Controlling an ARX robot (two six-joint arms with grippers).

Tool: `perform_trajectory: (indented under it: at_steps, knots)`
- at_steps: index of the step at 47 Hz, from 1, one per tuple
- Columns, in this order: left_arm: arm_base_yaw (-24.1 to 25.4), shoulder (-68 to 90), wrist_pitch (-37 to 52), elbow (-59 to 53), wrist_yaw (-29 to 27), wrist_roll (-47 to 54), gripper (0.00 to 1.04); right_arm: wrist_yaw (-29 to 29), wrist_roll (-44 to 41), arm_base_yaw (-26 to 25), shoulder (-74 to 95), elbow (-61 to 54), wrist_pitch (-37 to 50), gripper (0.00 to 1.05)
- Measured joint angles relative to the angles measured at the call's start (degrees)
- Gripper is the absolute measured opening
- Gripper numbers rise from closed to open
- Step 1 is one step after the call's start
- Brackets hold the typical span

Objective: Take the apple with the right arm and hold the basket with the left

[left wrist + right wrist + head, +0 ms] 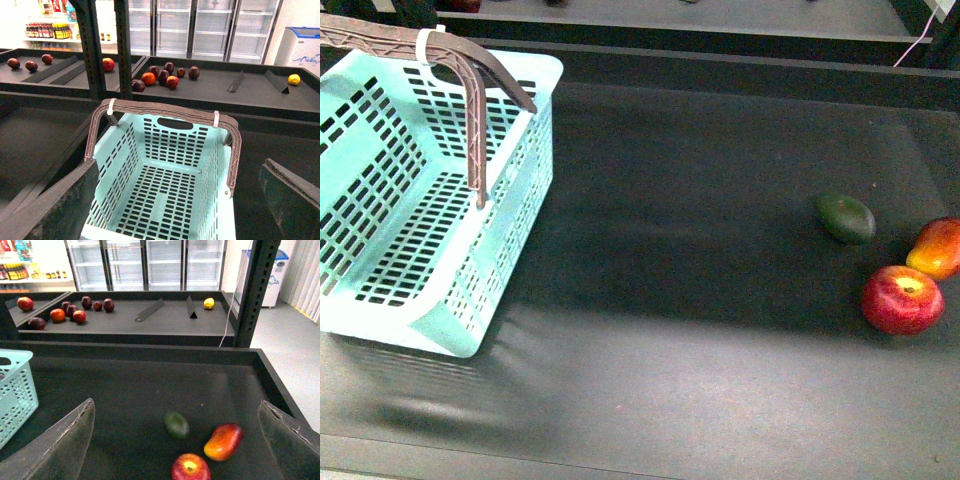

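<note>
Your left gripper (180, 165) hangs open above the one basket (515, 240), holding nothing, so a bump could tip it. Your right gripper (176, 404) is open too; one green fruit (846, 218), one apple (902, 299) and one orange fruit (937, 247) sit close at the right, so you might grab wrong.

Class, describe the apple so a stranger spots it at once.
From the turquoise basket at left, look across the shelf to three fruits at right. The apple is nearest, round and red, unlike the elongated orange-red fruit and dark green fruit.
</note>
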Motion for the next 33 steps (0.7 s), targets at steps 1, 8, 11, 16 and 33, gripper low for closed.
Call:
perform_trajectory:
  at_steps: [1, 8, 11, 16, 33]
  knots:
    - [0.0, 0.0, 0.0, 0.0, 0.0, 0.0, 0.98, 0.0, 0.0, 0.0, 0.0, 0.0, 0.0, 0.96]
    - [0.0, 0.0, 0.0, 0.0, 0.0, 0.0, 0.98, 0.0, 0.0, 0.0, 0.0, 0.0, 0.0, 0.96]
    - [0.0, 0.0, 0.0, 0.0, 0.0, 0.0, 0.98, 0.0, 0.0, 0.0, 0.0, 0.0, 0.0, 0.96]
    - [0.0, 0.0, 0.0, 0.0, 0.0, 0.0, 0.98, 0.0, 0.0, 0.0, 0.0, 0.0, 0.0, 0.96]
    - [-1.4, 2.4, -5.6, 1.9, -4.5, -3.1, 0.98, 0.0, 0.0, 0.0, 0.0, 0.0, 0.0, 0.96]
